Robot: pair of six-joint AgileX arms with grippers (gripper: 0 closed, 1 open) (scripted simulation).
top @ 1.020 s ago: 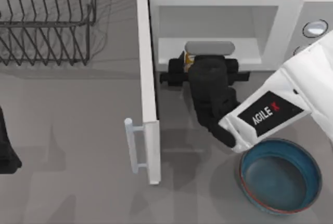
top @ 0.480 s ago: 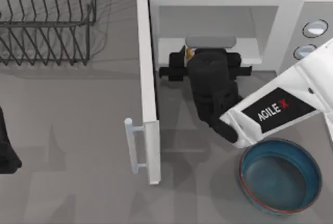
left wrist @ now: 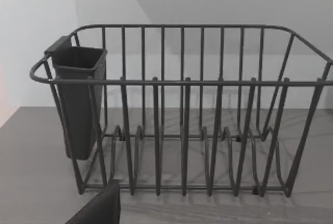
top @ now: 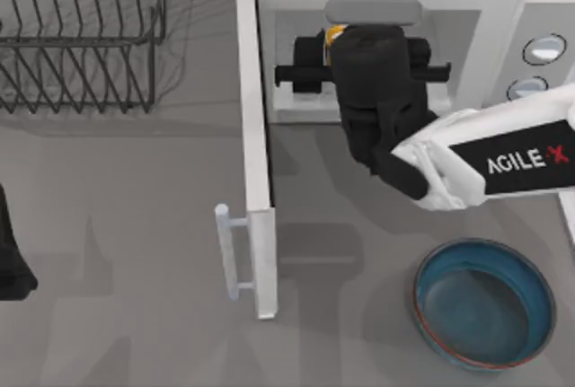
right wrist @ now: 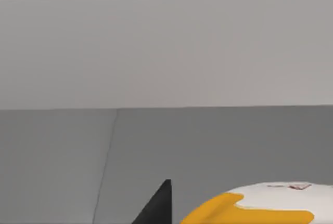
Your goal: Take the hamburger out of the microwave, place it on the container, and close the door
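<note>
Microwave [top: 503, 19] stands at the back of the table [top: 135, 252], right of centre, its door [top: 255, 149] swung fully open and sticking out toward the front edge, bar handle [top: 225, 252] on its left face. Black wire dish rack [top: 81, 37] fills the back left corner, with a dark cup [left wrist: 78, 99] hung inside one end. Blue container [top: 485, 302] sits near the front right, well apart from the door. Right gripper [top: 355, 41] reaches into the cavity; its fingers grip the hamburger [right wrist: 260, 206], and an orange-and-white edge lies just beside a dark fingertip [right wrist: 158, 206]. Left arm [top: 13, 257] rests at the left edge.
</note>
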